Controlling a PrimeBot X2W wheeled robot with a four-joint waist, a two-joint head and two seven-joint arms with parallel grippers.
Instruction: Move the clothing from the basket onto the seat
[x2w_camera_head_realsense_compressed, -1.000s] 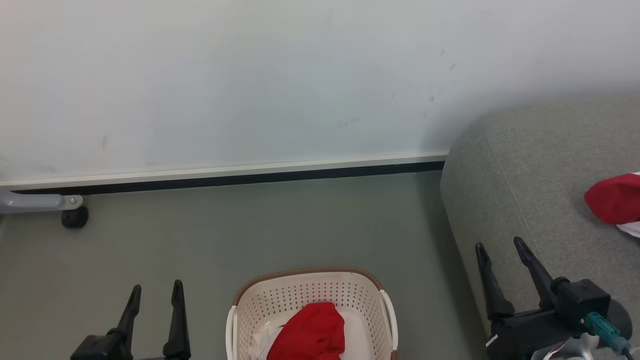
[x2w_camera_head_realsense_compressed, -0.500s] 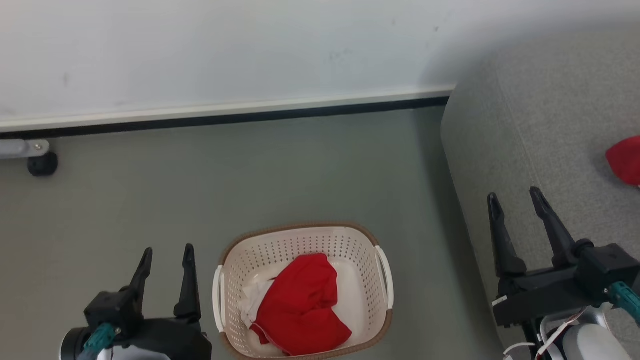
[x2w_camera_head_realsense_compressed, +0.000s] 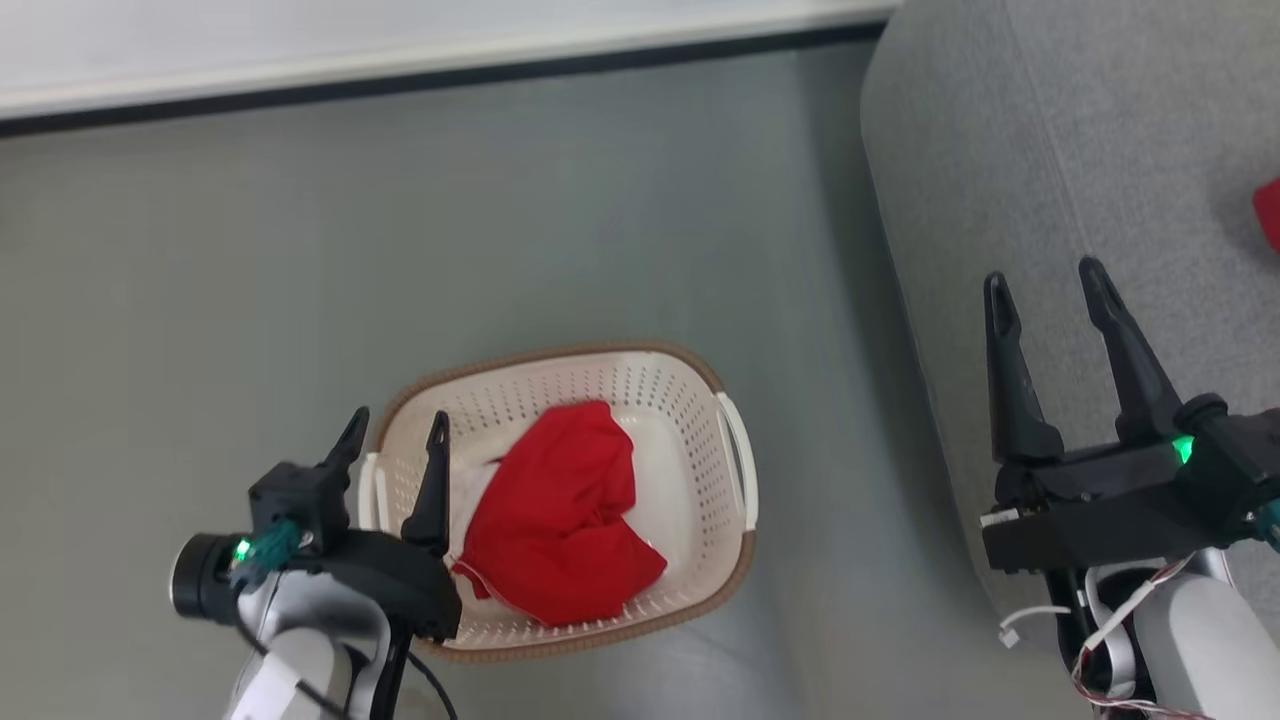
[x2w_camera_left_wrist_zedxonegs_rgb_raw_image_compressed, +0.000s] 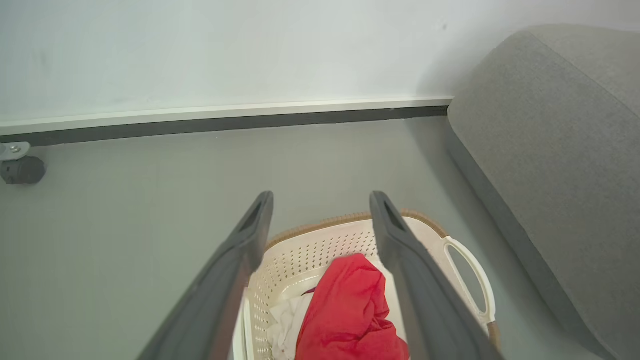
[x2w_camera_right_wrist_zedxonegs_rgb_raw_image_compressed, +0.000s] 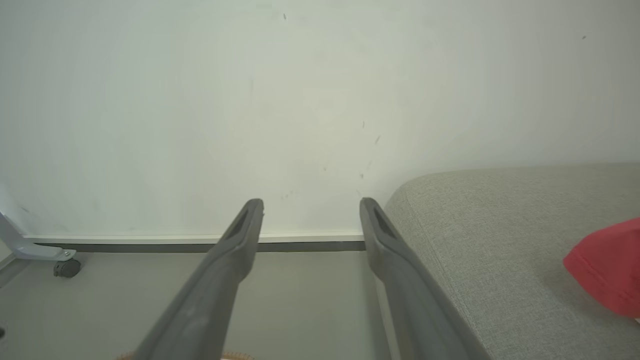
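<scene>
Clothing sits heaped in the middle of the basket, a crumpled red mound with some white cloth poking out on its left. I can't tell whether that white is part of the same garment or a separate one.

It looks soft, light and limp to me. I expect it to sag and trail once lifted, with no stiffness to help. The place to take hold, I reckon, is the raised fold along the top of the mound, well clear of the perforated walls. A shallow pinch could slide off the fabric, so I'd want a good bunch between the fingers.

The basket stands on the floor just beside the seat. Apart from that one heap, I see pale bare bottom on its right side. Another red piece already lies on the seat, off at the far right.

My left gripper hovers over the basket's left rim, fingers spread with nothing between them. My right gripper hangs above the seat's rounded edge, fingers likewise wide apart and empty.
</scene>
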